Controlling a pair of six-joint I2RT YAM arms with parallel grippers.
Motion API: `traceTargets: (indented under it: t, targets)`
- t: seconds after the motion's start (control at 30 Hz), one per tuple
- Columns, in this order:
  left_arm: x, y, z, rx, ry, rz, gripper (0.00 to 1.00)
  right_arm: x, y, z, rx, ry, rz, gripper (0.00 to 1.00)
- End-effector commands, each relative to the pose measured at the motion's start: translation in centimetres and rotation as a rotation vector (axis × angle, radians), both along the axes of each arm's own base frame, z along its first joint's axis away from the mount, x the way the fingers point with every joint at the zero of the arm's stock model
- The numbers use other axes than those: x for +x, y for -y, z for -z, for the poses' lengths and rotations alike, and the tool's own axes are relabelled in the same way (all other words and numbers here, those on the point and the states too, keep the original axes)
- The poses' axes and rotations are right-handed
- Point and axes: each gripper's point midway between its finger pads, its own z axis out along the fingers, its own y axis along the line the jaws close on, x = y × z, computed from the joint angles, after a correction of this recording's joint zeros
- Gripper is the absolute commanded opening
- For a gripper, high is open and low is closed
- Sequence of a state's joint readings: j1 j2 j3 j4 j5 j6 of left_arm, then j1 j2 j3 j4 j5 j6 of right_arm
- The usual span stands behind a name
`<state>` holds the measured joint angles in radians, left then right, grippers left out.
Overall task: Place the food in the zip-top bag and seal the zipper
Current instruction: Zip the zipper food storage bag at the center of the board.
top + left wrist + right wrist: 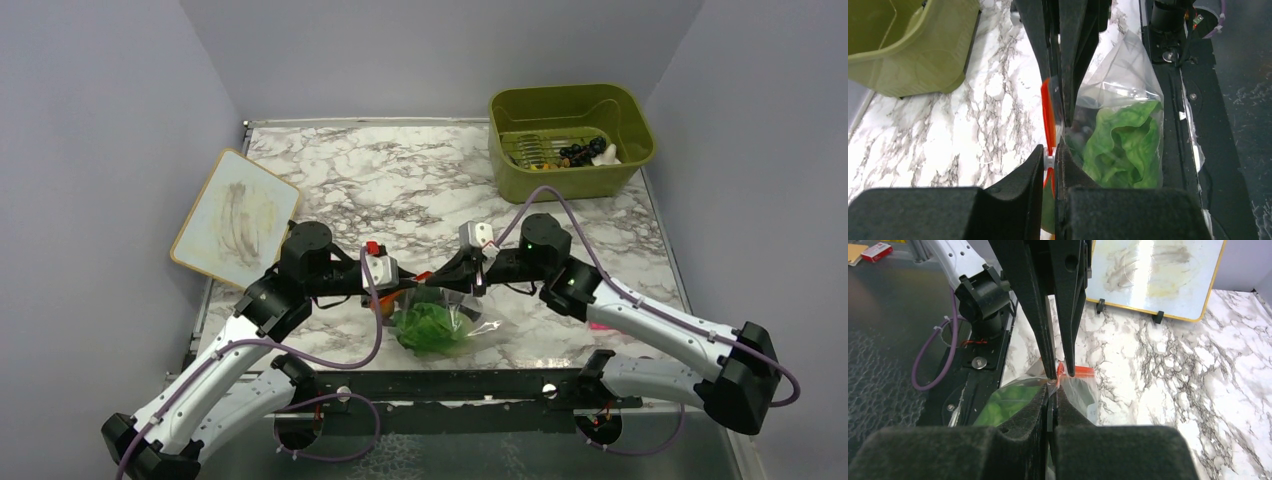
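Two end effectors, left (pixel 1052 154) and right (pixel 1051 390), clamp the zipper (pixel 1047 115).

White table (pixel 400 175) veined with grey marble pattern. Olive-green bin (pixel 540 180). Clear zip-top bag (pixel 1128 70) edged by an orange-red zipper (pixel 1047 117), showing bright green lettuce (pixel 1120 145). Pale board (pixel 236 208) smudged grey and yellow, framed in orange. Purple cables (pixel 379 325) against white arms (pixel 215 370).

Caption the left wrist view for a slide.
Left tool pinching the orange-red zipper strip of a clear plastic bag holding leafy green lettuce.
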<state>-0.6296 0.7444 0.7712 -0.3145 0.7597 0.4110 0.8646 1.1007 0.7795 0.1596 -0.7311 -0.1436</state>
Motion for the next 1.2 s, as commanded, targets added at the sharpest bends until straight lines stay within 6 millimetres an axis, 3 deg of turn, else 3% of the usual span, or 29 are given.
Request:
traceTargets:
  t: [0.0,0.2,0.4,0.57,0.77,0.9,1.03,1.17]
  targets:
    - [0.2,-0.7,2.6,0.057,-0.045,-0.033,0.0,-1.5,0.7,-4.7,0.138,0.09,-0.042,0.01]
    - [0.1,-1.0,3.5,0.069,-0.059,-0.047,0.0,-2.0,1.5,-5.1,0.158,0.112,-0.033,0.01]
    - [0.1,-1.3,3.5,0.08,-0.048,-0.054,0.0,-2.0,1.7,-3.4,0.129,0.11,-0.029,0.01]
    - [0.2,-1.2,1.6,0.068,0.001,-0.04,0.0,-1.8,1.3,-1.0,0.061,0.092,-0.047,0.01]
    - [0.7,-1.0,0.5,0.071,0.035,-0.034,0.0,-1.4,1.3,-1.0,0.068,0.095,-0.027,0.01]
    - [1.1,-0.8,-0.6,0.088,0.049,-0.029,0.0,-0.5,1.3,0.8,0.075,0.133,0.018,0.01]
    - [2.3,-0.9,-1.7,0.128,0.091,-0.044,0.0,-0.9,1.2,1.5,0.142,0.158,0.0,0.01]
    - [3.2,-0.8,-2.8,0.174,0.119,-0.041,0.0,0.5,0.4,2.4,0.17,0.157,0.049,0.01]
